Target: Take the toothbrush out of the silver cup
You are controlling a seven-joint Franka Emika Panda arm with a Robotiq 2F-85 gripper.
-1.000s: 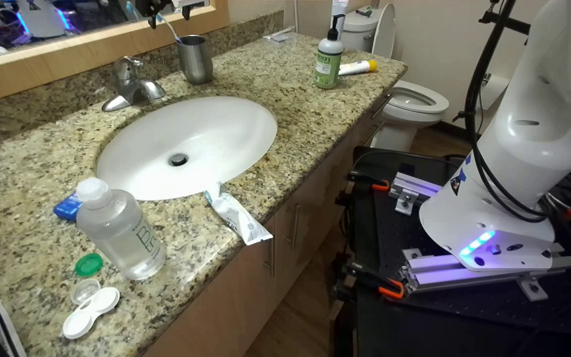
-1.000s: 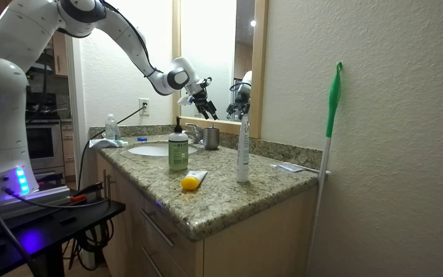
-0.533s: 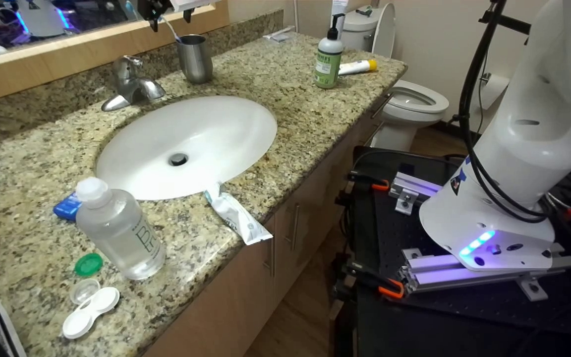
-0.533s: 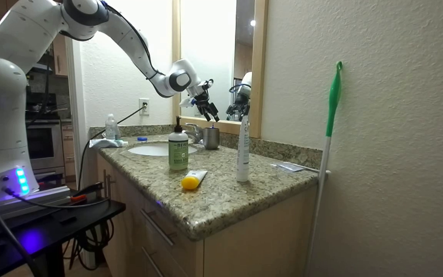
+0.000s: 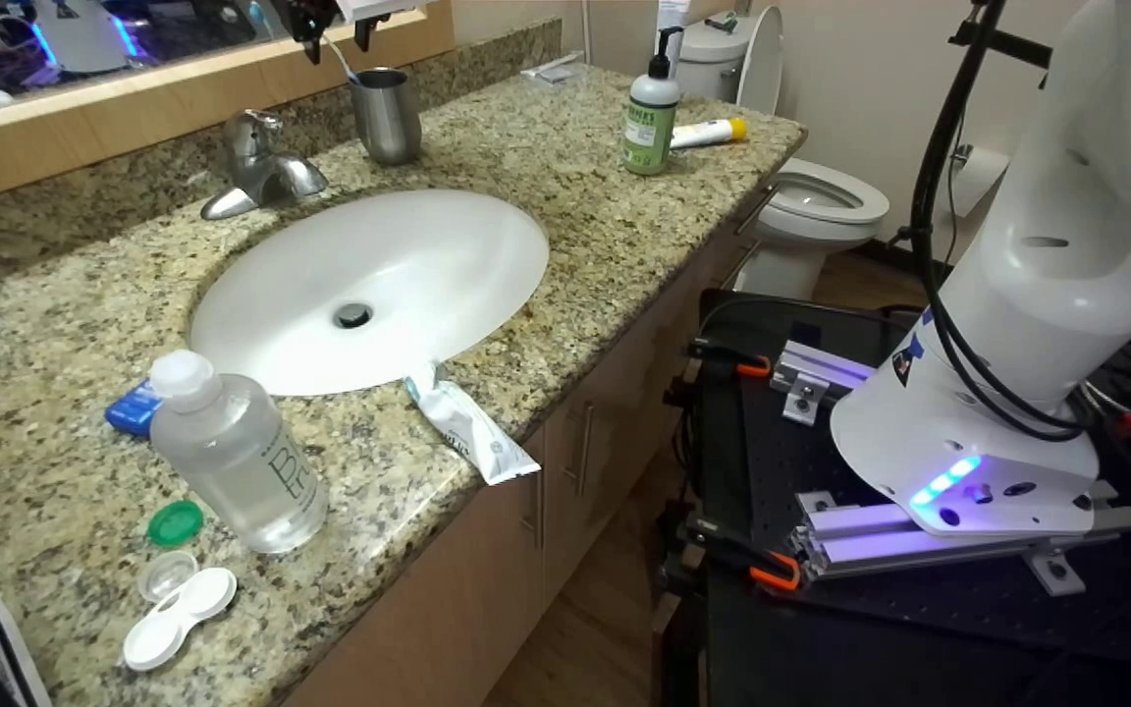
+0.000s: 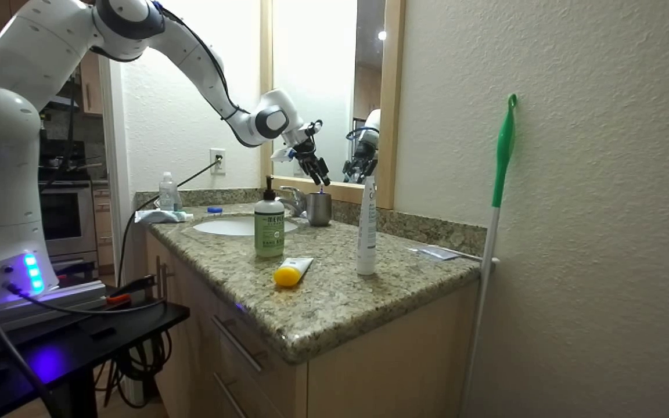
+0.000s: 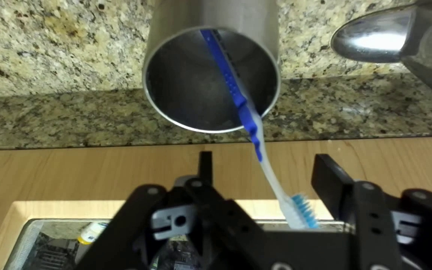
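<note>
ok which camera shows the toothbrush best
The wrist view: close up, the toothbrush shows from its blue handle inside the silver cup to its bristles. In an exterior view only part of its stem shows directly; in an exterior view, just a blue sliver above the cup.

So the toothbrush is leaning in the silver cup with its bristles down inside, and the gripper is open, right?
Not quite: the bristles are at the top, outside the silver cup; it is the handle whose end is down inside, as the wrist view shows. The toothbrush does lean in the cup, and the gripper is open.
</note>
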